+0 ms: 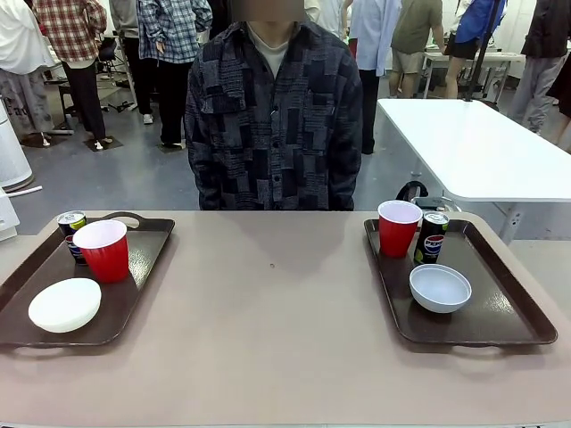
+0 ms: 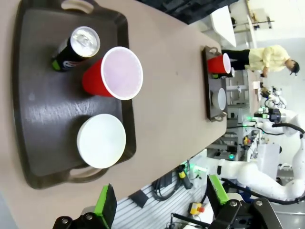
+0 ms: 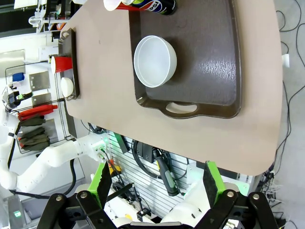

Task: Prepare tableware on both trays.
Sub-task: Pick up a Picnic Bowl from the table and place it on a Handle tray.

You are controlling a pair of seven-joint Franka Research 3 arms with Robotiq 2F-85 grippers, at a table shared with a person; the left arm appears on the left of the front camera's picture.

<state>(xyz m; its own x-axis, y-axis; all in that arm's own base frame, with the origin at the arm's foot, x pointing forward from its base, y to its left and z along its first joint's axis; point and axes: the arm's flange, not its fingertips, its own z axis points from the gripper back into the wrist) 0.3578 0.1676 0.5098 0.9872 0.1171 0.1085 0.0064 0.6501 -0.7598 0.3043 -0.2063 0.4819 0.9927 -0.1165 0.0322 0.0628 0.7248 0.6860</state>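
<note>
The left hand [image 2: 159, 202] hangs open off the desk [image 2: 162, 86] edge, green pads apart. Just ahead lies a brown tray [image 2: 43, 119]: the white bowl [image 2: 101, 140] nearest, red cup [image 2: 114, 73] beyond, Pepsi can [image 2: 76, 47] farthest.

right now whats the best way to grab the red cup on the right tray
Take the red cup by its side wall just under the rim, coming from above with the right claw open. It stands upright and widens upward, with the Pepsi can close beside it, so probably set the fingers off the can's side.
</note>
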